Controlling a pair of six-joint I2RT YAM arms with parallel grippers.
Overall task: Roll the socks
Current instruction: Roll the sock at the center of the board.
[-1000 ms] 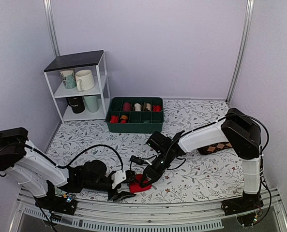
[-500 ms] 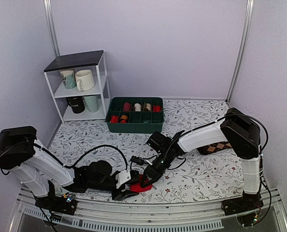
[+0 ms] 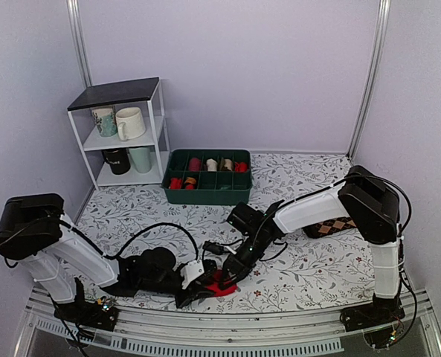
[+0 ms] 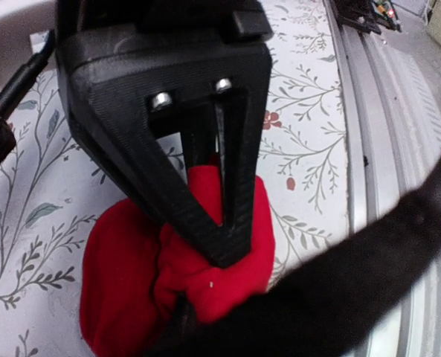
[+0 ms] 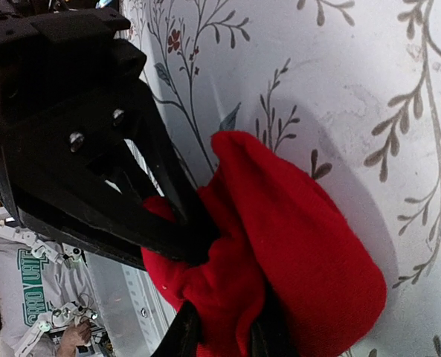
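The socks are a bunched bright red roll on the floral cloth, close to the table's front edge. My left gripper reaches in from the left and is shut on a fold of the red fabric. In the left wrist view its fingertips meet on the socks. My right gripper comes down from the right. In the right wrist view its two fingers hold a pinch of the socks between them. The left gripper bites the same bundle just above.
A green divided tray of rolled socks stands at the back centre. A white shelf with mugs is at the back left. A brown argyle sock lies under the right arm. The metal front rail runs just below the socks.
My left gripper has slid right to the red roll and closed on it. The right gripper has stayed in place on the socks.
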